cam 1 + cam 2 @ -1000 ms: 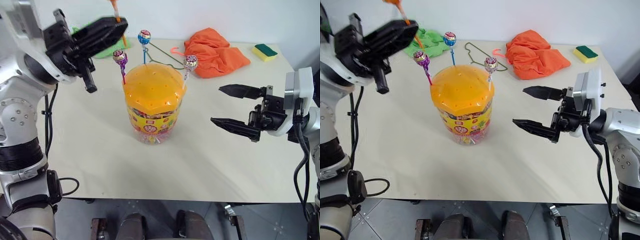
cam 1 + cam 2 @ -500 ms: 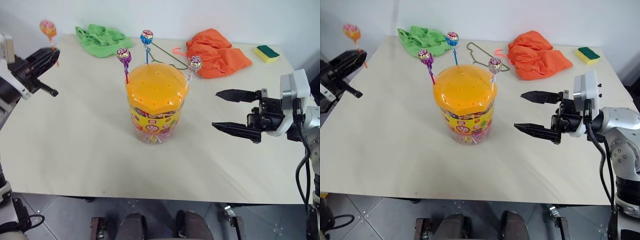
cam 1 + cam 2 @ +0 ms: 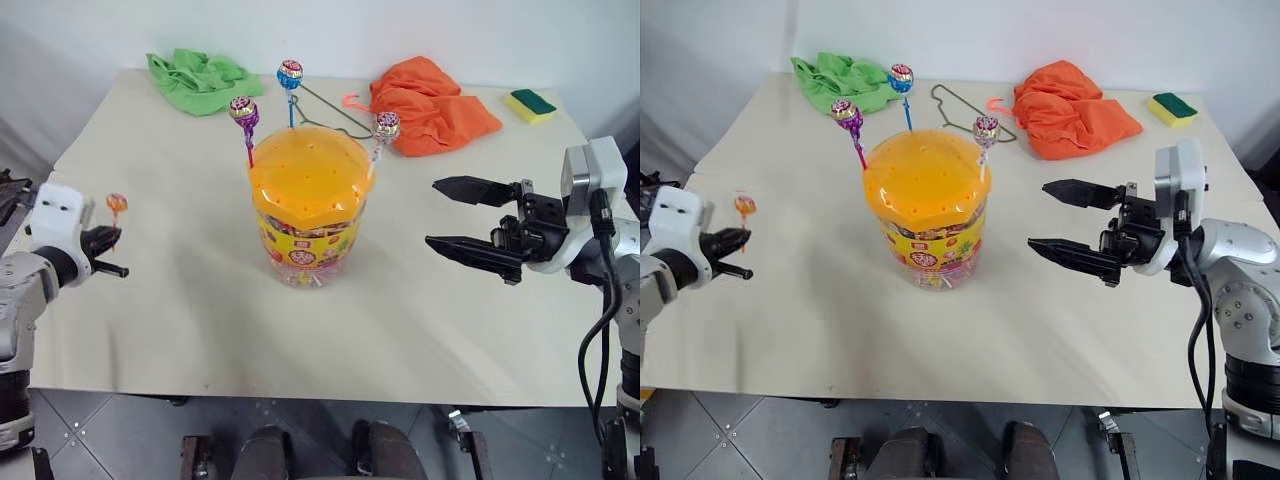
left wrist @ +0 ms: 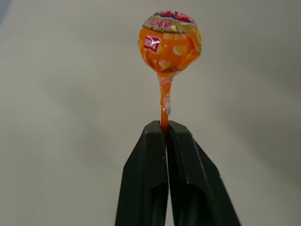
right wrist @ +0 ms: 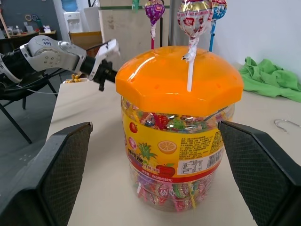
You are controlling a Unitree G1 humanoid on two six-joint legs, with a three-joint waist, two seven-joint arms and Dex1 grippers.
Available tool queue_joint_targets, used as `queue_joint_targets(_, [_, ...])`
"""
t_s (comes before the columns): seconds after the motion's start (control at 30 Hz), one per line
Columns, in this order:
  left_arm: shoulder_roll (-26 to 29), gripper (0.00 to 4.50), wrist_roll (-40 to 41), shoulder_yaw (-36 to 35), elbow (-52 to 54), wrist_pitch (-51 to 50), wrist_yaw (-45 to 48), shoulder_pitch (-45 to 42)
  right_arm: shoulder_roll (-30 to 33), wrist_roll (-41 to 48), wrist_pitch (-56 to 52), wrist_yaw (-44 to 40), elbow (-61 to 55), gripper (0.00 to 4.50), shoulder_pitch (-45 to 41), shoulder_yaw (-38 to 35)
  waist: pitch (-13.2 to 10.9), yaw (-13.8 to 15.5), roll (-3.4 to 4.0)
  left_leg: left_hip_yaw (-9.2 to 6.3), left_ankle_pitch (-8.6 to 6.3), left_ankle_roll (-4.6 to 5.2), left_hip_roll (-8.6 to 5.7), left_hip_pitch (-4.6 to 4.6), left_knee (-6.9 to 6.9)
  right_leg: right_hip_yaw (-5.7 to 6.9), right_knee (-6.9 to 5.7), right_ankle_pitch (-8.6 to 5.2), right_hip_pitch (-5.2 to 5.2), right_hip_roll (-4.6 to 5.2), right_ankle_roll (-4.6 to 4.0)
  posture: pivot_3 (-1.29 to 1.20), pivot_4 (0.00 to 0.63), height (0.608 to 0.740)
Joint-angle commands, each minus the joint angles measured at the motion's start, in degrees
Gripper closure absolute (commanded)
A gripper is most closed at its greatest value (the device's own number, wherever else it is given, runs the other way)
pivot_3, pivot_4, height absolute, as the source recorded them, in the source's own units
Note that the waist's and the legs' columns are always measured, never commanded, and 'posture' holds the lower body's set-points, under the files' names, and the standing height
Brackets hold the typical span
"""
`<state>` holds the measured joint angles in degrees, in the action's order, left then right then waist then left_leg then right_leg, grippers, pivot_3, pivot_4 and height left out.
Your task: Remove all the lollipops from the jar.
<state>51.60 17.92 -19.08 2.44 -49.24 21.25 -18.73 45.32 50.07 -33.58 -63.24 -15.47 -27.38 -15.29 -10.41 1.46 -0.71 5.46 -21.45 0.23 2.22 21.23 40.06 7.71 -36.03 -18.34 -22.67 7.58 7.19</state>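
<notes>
Across the whole scene runs a beige tabletop (image 3: 200, 330), w/ everything else on or over it. Near its middle stands the jar (image 3: 308, 215): clear tub, yellow-red label, wrapped candies visible thru the wall, domed orange lid (image 3: 310, 175) dotted w/ small holes.

At the far edge: orange cloth (image 3: 430, 105) bunched toward the right, green cloth (image 3: 200, 72) bunched toward the left, a wire hanger (image 3: 330, 110) lying between them, and a yellow-green sponge (image 3: 529, 103) near the far right corner.

Right end effector (image 3: 450, 217) hovers over the tabletop to the jar's right, pointing at it, fingers wide apart, nothing between them; apart from the jar. In the right wrist view the jar sits betw. its two fingers but well ahead of them.

Left end effector (image 3: 108, 238) is low at the tabletop's left edge, well apart from the jar, fingers together & clamped on the stick of the orange lollipop (image 4: 170, 41), candy head standing up above the fingertips.

3 lollipops are upright w/ sticks in the lid holes: purple lollipop (image 3: 242, 112) on a pink stick at the lid's left, blue lollipop (image 3: 290, 73) on a blue stick at the far side, silver lollipop (image 3: 386, 125) on a white stick at the right.
</notes>
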Motion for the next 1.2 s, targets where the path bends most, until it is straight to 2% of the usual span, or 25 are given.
queue_joint_targets(0.03, [1.05, 3.16, -0.82, 0.20, 0.79, -2.75, -0.09, -2.31, 0.03, -0.44, 1.56, 0.15, -1.25, 0.00, -0.04, -0.69, 0.00, 0.01, 0.00, -0.01, 0.00, 0.00, 0.00, 0.01, 0.01, 0.01, 0.00, 0.00, 0.00, 0.00, 0.00, 0.00, 0.150, 0.740])
queue_joint_targets(0.23, [1.69, 1.31, -1.31, 0.44, 1.38, -3.19, 1.14, -2.45, -0.18, -1.41, 2.01, 0.17, -0.49, 0.00, -0.86, -0.38, 0.00, -0.13, 0.00, 0.02, 0.00, 0.00, 0.00, -0.01, 0.00, -0.01, 0.00, 0.00, -0.01, -0.01, 0.00, 0.00, 0.150, 0.740])
queue_joint_targets(0.37, [3.18, 0.06, 0.91, -2.23, 4.68, -4.22, 4.10, -2.26, -0.15, -2.15, 2.31, -0.14, 0.29, 0.00, -1.55, -0.02, 0.00, -0.16, 0.00, 0.02, 0.00, 0.00, 0.01, -0.01, 0.00, -0.01, 0.00, 0.00, -0.02, -0.01, 0.00, 0.00, 0.150, 0.740])
queue_joint_targets(0.6, [4.37, 0.02, 12.60, -12.23, 12.54, 1.80, 18.75, -2.86, 0.19, -3.54, 3.27, -1.32, 1.70, 0.00, -2.96, 0.61, 0.00, -0.07, 0.01, 0.03, 0.00, 0.00, 0.02, 0.01, 0.01, -0.02, 0.01, 0.00, -0.02, 0.01, 0.00, 0.00, 0.150, 0.740])
queue_joint_targets(0.73, [1.62, 0.02, 20.23, -14.78, 13.91, 8.16, 26.47, -5.48, 0.16, -3.58, 3.48, -1.32, 1.63, 0.00, -3.40, 0.29, 0.00, -0.07, 0.00, 0.03, 0.00, 0.00, 0.01, 0.01, 0.02, -0.02, 0.00, 0.00, -0.02, 0.03, 0.00, 0.00, 0.150, 0.740])
queue_joint_targets(0.93, [-0.26, 0.02, 25.00, -8.19, 11.94, 13.65, 35.88, -11.03, 0.76, -4.21, 3.90, -0.72, 1.23, 0.00, -3.01, -0.88, 0.00, -0.13, 0.01, 0.04, 0.00, 0.00, 0.01, 0.00, 0.03, -0.02, -0.02, 0.00, -0.02, 0.01, 0.00, 0.00, 0.150, 0.740])
queue_joint_targets(1.07, [-3.22, 0.02, 26.49, -3.70, 7.55, 14.18, 36.87, -17.31, 0.85, -4.29, 4.05, 0.39, 0.20, 0.00, -2.05, -1.73, 0.00, -0.06, 0.00, 0.03, 0.00, 0.00, -0.01, -0.01, 0.05, -0.02, -0.05, 0.00, -0.02, 0.01, 0.00, 0.00, 0.150, 0.740])
queue_joint_targets(1.2, [-5.97, 0.02, 23.25, 1.82, 1.23, 18.23, 40.09, -23.05, 0.91, -3.78, 3.91, 1.92, -1.64, 0.00, -0.33, -2.74, 0.00, -0.06, 0.01, 0.03, 0.00, 0.01, -0.02, 0.02, 0.07, -0.02, -0.04, 0.00, -0.01, 0.01, 0.00, 0.00, 0.150, 0.740])
